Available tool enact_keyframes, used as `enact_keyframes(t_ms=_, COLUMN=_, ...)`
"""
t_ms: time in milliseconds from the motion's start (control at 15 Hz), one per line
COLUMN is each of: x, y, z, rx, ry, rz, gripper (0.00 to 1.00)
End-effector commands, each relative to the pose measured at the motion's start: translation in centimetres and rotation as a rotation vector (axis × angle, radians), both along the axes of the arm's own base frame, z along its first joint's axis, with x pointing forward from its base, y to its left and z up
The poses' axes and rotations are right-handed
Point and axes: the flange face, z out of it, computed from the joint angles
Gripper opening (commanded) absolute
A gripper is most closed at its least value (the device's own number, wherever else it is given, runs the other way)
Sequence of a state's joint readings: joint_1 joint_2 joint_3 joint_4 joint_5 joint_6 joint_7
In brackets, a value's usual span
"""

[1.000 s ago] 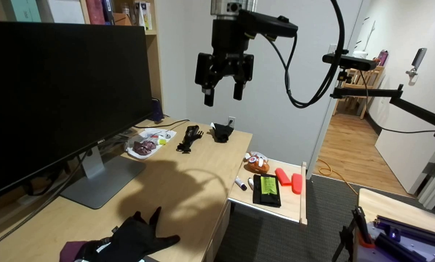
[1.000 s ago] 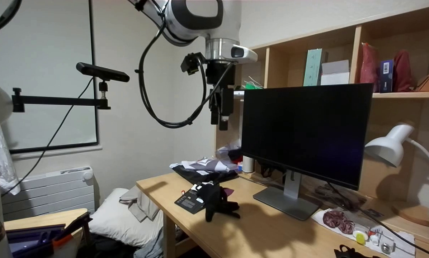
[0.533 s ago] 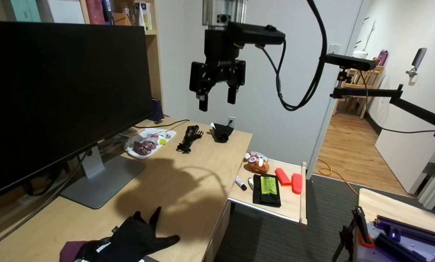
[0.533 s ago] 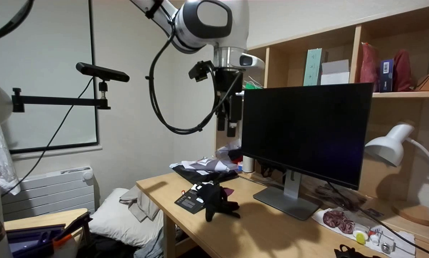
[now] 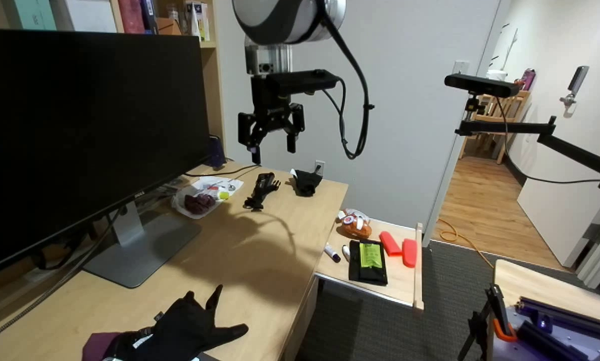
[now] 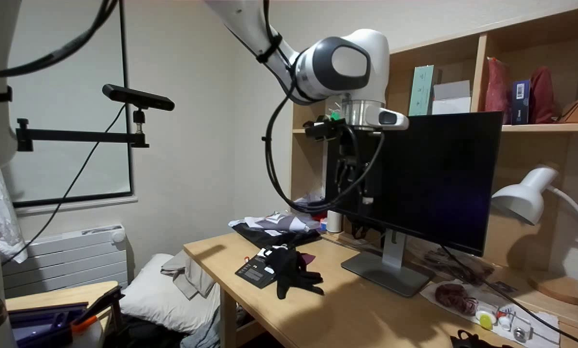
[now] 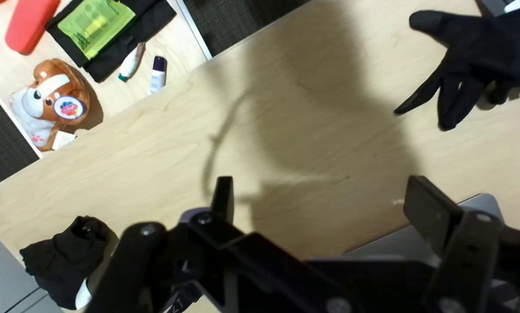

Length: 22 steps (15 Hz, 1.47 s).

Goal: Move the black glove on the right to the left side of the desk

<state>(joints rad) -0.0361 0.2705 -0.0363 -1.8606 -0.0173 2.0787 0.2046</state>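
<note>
One crumpled glove, likely ours, lies near nine o'clock in the wrist view from our empty, wide-spread end effector.

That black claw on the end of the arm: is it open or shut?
Open: in the wrist view, the gripper has its fingers wide apart, and the desk shows between them.

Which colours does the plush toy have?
Plush toy: mainly brown and white, clearest in the wrist view.
</note>
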Motion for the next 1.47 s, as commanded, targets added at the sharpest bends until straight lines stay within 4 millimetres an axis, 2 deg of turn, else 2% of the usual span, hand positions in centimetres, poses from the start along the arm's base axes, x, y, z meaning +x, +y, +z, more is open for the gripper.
enact_keyframes(t_ms=0, x=5.2, y=-2.4, z=-2.4, rx=-0.054, ry=0.018, rz=-0.035, gripper=1.0)
enact_keyframes(t_ms=333, x=9.8, y=-7.0, z=-6.6, rx=-0.095, ry=0.021, rz=-0.088, gripper=1.0)
enact_keyframes(t_ms=467, x=10.9, y=-8.6, z=-8.2, rx=-0.12, ry=0.046, rz=-0.109, gripper=1.0)
enact_keyframes(t_ms=600, x=11.3, y=-9.6, z=-8.7, rx=-0.127, ry=0.082, rz=-0.131, gripper=1.0)
enact_keyframes(t_ms=667, x=10.2, y=-9.0, z=-8.7, rx=-0.1, ry=0.057, rz=-0.104, gripper=1.0)
enact_keyframes(t_ms=800, x=10.8, y=-9.6, z=-9.2, rx=-0.106, ry=0.072, rz=-0.112, gripper=1.0)
enact_keyframes(t_ms=1400, x=11.3, y=-9.4, z=-9.0, rx=-0.106, ry=0.064, rz=-0.131, gripper=1.0)
